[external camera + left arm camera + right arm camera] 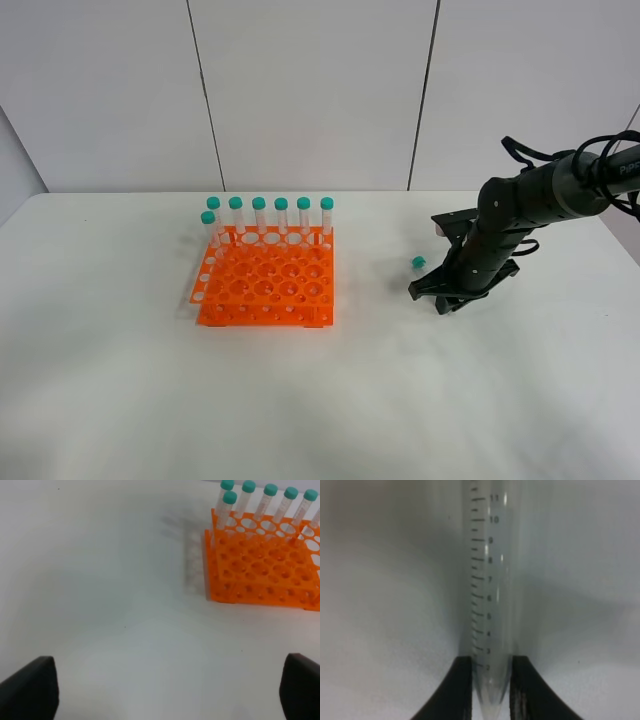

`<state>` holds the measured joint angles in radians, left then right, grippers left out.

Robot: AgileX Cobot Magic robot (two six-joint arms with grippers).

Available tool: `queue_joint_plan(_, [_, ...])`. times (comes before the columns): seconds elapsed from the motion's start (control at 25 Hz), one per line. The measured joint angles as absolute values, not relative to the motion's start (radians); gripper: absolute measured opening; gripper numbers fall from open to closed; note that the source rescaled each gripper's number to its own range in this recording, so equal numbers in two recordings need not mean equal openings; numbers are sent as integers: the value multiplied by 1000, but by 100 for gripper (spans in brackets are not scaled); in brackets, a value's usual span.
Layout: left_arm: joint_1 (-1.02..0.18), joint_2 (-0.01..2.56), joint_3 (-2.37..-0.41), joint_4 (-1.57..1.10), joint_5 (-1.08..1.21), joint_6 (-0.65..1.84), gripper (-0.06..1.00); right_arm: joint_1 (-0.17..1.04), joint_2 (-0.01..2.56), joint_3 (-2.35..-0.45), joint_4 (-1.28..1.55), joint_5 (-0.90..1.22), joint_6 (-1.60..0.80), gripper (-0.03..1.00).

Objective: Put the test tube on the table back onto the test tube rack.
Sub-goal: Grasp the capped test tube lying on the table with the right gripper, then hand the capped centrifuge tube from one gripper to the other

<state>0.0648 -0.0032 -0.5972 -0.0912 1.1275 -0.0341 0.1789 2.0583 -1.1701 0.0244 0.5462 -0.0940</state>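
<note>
The test tube (492, 580) is clear with printed graduation marks. Its conical tip sits between the two black fingers of my right gripper (491, 690), which is shut on it. In the exterior high view only the tube's teal cap (418, 262) shows clearly, just left of my right gripper (430, 290), low over the white table (400, 400). The orange test tube rack (265, 285) stands left of centre with several capped tubes (270, 215) along its back. My left gripper (165, 687) is open and empty, and the rack (265, 570) lies ahead of it.
The right arm (530, 205) reaches in from the right edge. The left arm is out of the exterior high view. A grey panelled wall (320, 90) stands behind the table's far edge.
</note>
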Motion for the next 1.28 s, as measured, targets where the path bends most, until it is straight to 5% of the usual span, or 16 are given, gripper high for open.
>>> queue_joint_plan(0.44, [65,-3,-597,-91,1128,-34,100,179,1871,-1177,62,415,-192,0])
queue_joint_plan(0.72, [65,-3,-596,-91,1128,-34,100,192,1789,-1154,316,318,-516,0])
queue_joint_plan(1.28, [65,-3,-596,-91,1128,-34,100,504,1786,-1018,849,110,-1211,0])
